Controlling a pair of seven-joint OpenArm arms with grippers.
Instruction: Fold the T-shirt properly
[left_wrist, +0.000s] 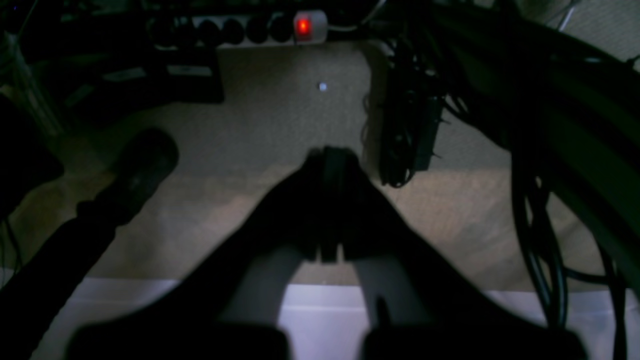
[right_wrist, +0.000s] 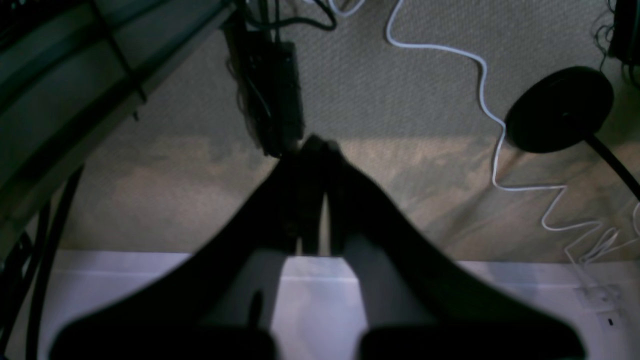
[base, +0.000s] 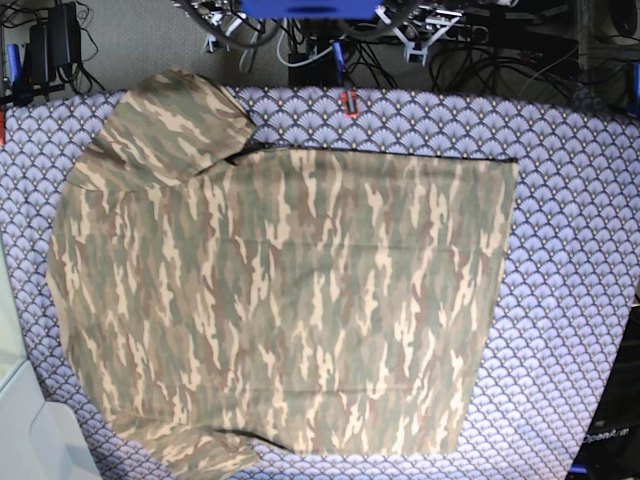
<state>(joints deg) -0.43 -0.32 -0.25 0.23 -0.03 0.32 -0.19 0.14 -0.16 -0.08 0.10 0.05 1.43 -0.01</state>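
The surface (base: 580, 250), with its purple scallop cloth, holds the T-shirt (base: 290, 300), which lies spread flat across the middle. The left gripper (left_wrist: 332, 155) has its fingers pressed together, holding nothing. The right gripper (right_wrist: 315, 145) has its fingers together too, empty.

I count one camouflage-print cloth T-shirt (base: 285, 300) and one purple scallop-patterned table cloth (base: 580, 250). I have two dark grippers, my left gripper (left_wrist: 332, 160) and my right gripper (right_wrist: 315, 147). I see one white power strip (left_wrist: 250, 27) and one white cable (right_wrist: 487, 110).
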